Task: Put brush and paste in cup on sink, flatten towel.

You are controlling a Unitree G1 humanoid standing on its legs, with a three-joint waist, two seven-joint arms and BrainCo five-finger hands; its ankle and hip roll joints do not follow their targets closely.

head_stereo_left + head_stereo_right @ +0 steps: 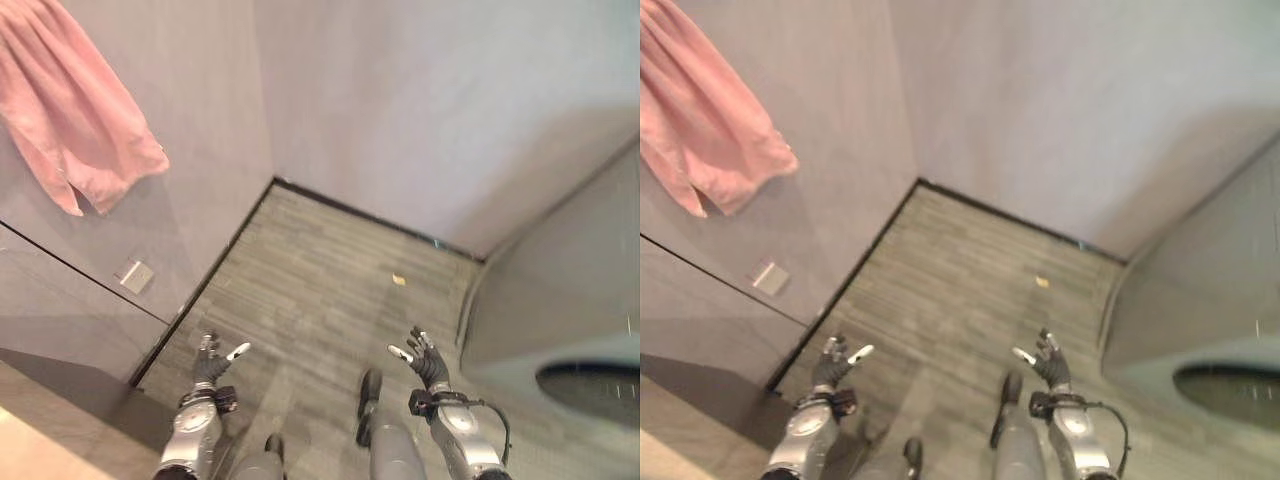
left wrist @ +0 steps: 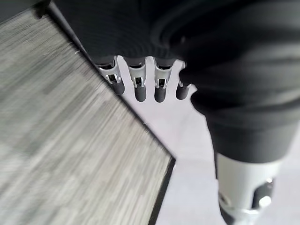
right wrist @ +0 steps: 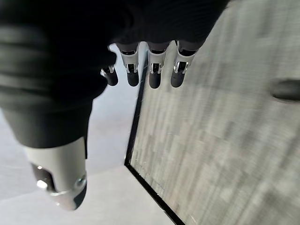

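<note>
A pink towel [image 1: 72,125] hangs bunched and crumpled on the grey wall at the upper left. The edge of a grey sink counter [image 1: 560,320] with a dark basin [image 1: 590,382] shows at the lower right. My left hand [image 1: 212,362] hovers high over the floor at the lower left, open, with nothing in it. My right hand [image 1: 424,360] hangs at the lower middle right beside the counter, also open and empty. In the wrist views the fingers [image 2: 136,84] of the left hand and the fingers [image 3: 152,68] of the right hand are straight over the floor.
Two grey walls meet in a corner with a black skirting [image 1: 330,205]. A white wall plate [image 1: 135,275] sits low on the left wall. A small yellowish scrap [image 1: 399,280] lies on the grey plank floor [image 1: 330,290].
</note>
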